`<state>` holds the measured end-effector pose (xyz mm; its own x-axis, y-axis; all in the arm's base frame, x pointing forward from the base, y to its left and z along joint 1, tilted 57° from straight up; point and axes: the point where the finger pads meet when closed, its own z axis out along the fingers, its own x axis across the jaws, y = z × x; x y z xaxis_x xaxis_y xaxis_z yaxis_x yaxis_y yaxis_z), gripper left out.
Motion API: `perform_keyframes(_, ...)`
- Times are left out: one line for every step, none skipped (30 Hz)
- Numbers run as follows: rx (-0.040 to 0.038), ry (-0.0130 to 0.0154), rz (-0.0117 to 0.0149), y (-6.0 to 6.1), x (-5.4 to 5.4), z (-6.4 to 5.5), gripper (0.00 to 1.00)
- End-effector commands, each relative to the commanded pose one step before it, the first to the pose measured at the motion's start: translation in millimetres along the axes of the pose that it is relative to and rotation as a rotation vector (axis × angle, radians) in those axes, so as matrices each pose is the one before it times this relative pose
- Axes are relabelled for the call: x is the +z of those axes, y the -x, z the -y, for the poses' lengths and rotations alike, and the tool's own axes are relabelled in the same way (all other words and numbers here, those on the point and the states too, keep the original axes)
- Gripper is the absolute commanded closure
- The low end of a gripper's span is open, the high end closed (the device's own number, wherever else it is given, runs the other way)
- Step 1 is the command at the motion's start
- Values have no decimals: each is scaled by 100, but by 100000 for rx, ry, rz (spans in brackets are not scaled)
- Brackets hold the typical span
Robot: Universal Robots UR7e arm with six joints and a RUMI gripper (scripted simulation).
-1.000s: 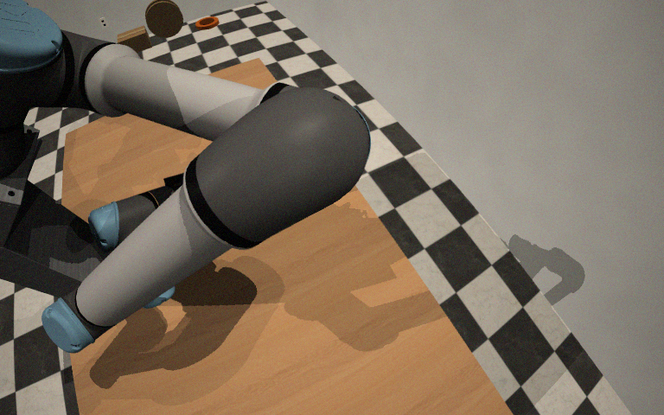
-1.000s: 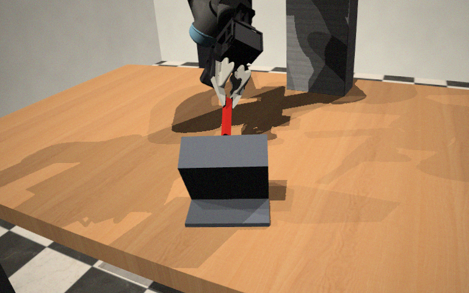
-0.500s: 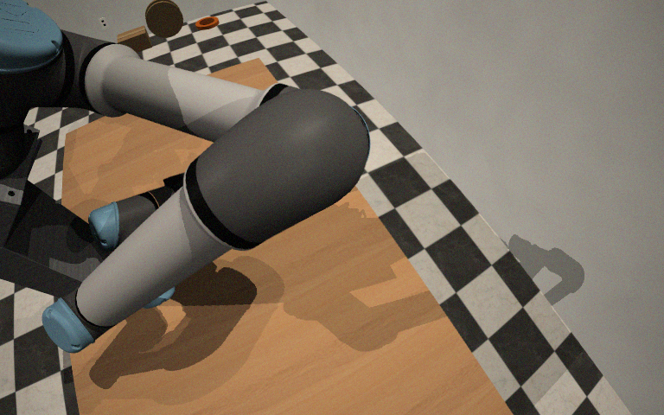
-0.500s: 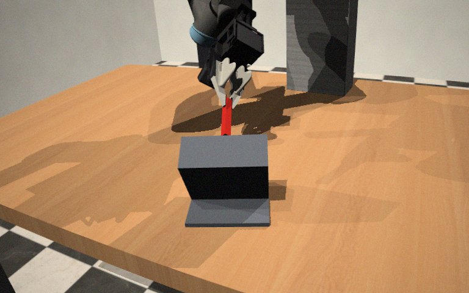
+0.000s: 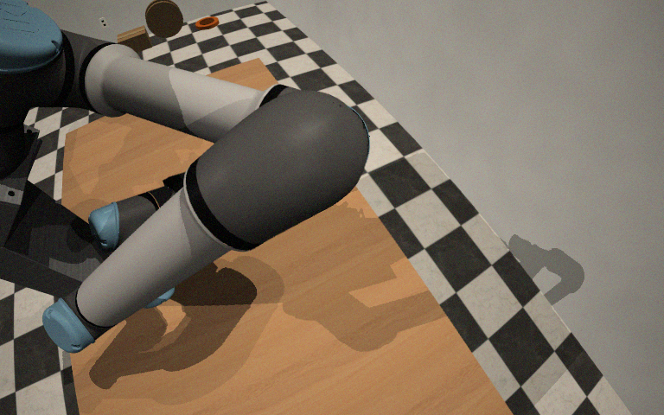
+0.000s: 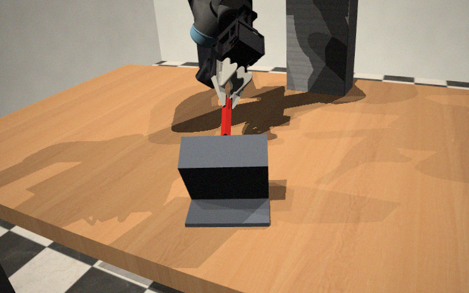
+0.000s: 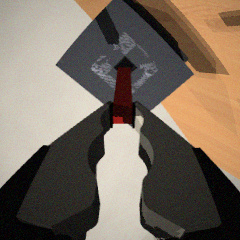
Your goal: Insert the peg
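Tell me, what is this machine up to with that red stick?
A single robot arm holds a red peg in its pincer, shut on the peg's upper end. It is pointing the peg at a dark grey sloped panel standing on a wooden table. Seen from the wrist, the peg's tip sits right at the hole in the panel's middle, but most of the peg is outside, so it is not fully in yet.

Bare test room, wooden table, checkered floor
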<state>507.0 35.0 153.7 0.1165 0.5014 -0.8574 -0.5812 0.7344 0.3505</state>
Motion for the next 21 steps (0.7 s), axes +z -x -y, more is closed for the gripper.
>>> perform_keyframes(-2636,-83,64,31,7,14,100)
perform_keyframes(-467,0,0,1,1,2,100)
perform_keyframes(-466,0,0,1,1,2,100)
perform_keyframes(-466,0,0,1,1,2,100)
perform_keyframes(-466,0,0,1,1,2,100)
perform_keyframes(-466,0,0,1,1,2,100)
perform_keyframes(0,0,0,0,0,0,100)
perform_keyframes(0,0,0,0,0,0,100)
perform_keyframes(-466,0,0,1,1,2,100)
perform_keyframes(-466,0,0,1,1,2,100)
perform_keyframes(-466,0,0,1,1,2,100)
perform_keyframes(-466,0,0,1,1,2,100)
perform_keyframes(-466,0,0,1,1,2,100)
perform_keyframes(-466,0,0,1,1,2,100)
perform_keyframes(-466,0,0,1,1,2,100)
perform_keyframes(-466,0,0,1,1,2,100)
perform_keyframes(-466,0,0,1,1,2,100)
perform_keyframes(-466,0,0,1,1,2,100)
perform_keyframes(-466,0,0,1,1,2,100)
perform_keyframes(-466,0,0,1,1,2,100)
perform_keyframes(-466,0,0,1,1,2,100)
